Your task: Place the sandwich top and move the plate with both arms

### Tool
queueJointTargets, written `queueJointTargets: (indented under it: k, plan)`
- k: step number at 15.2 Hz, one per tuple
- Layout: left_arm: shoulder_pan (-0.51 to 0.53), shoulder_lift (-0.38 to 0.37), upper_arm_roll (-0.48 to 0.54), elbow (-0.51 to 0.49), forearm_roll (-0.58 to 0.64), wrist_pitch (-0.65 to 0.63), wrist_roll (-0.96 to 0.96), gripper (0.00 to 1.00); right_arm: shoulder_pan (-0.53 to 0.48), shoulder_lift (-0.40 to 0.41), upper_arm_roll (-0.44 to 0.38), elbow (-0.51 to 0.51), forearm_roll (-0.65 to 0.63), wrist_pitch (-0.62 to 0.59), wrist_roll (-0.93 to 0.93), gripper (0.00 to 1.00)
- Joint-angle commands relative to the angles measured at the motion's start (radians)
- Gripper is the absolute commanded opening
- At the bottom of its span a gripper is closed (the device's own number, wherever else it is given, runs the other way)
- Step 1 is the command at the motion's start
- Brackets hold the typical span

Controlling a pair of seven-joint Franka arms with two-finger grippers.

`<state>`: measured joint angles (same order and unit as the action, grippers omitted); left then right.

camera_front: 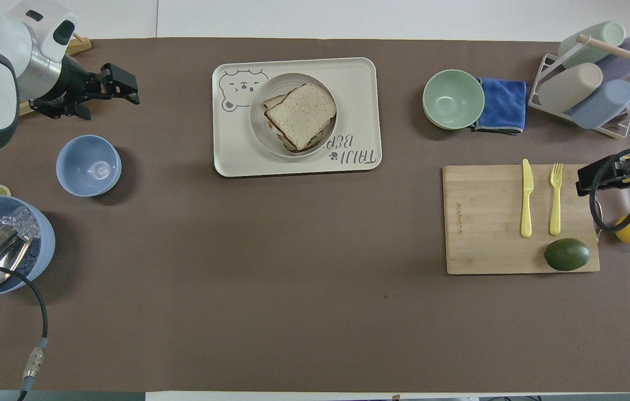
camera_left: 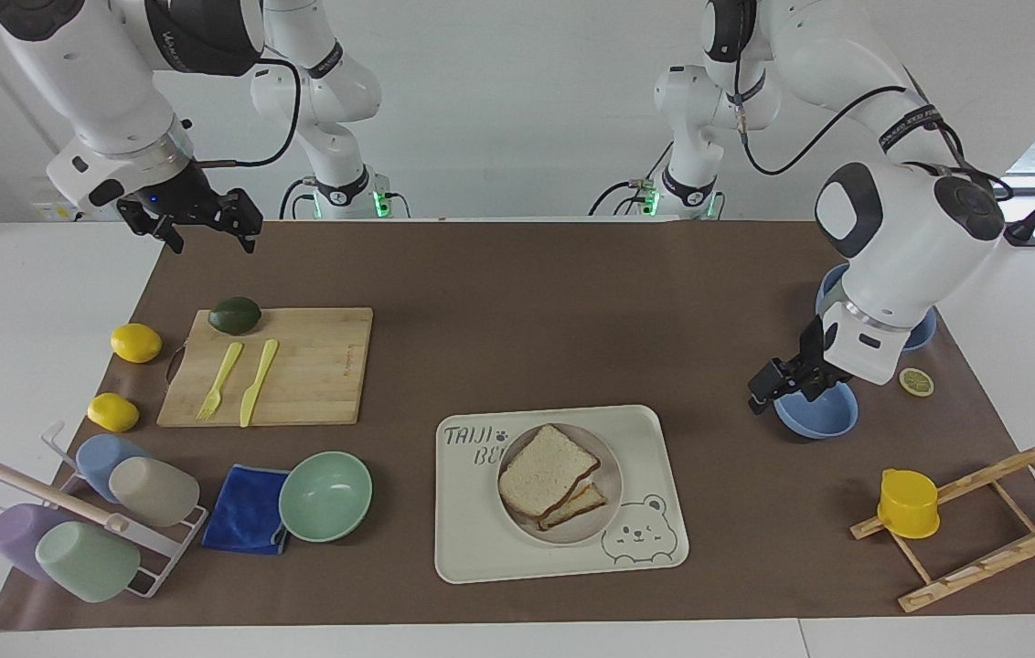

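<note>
Left gripper spread, apparently empty, well apart from sandwich top on plate.

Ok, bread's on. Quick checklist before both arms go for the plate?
1. Sandwich top on the stack, on the plate: ok.
2. Plate seated on the bear tray: ok.
3. Left gripper empty and open, raised by the small blue bowl, off the tray: ok.
4. Right gripper empty and open, up over the table edge near the cutting board: ok.
5. Plate rim free on both sides for a grip: ok.
6. Top slice square on the lower one: not ok, it sits skewed.
</note>
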<state>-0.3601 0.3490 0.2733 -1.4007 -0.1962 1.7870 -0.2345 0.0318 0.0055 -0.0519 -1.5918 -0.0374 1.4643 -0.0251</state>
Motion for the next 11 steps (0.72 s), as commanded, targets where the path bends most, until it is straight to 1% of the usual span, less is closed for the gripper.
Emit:
queueJointTargets:
  k: [1,2,5,9,10,11]
  plan:
    - [-0.007,-0.074,0.007,-0.034,0.064,-0.075,0.021,1.00,-0.010,-0.024,0.006,-0.024,0.019,-0.001,0.011,1.00]
    - [0.000,-0.094,0.007,-0.040,0.075,-0.098,0.039,1.00,-0.010,-0.024,0.006,-0.025,0.019,-0.001,0.011,1.00]
    - [0.046,-0.198,0.006,-0.078,0.078,-0.184,0.133,1.00,-0.010,-0.024,0.006,-0.025,0.019,-0.001,0.011,1.00]
    - [0.102,-0.353,-0.012,-0.174,0.112,-0.261,0.208,1.00,-0.010,-0.024,0.006,-0.025,0.017,-0.001,0.011,1.00]
    - [0.136,-0.392,-0.038,-0.204,0.112,-0.277,0.227,1.00,-0.010,-0.024,0.006,-0.024,0.019,-0.001,0.011,1.00]
    - [0.191,-0.413,-0.093,-0.218,0.113,-0.303,0.239,1.00,-0.010,-0.024,0.006,-0.025,0.019,-0.001,0.011,1.00]
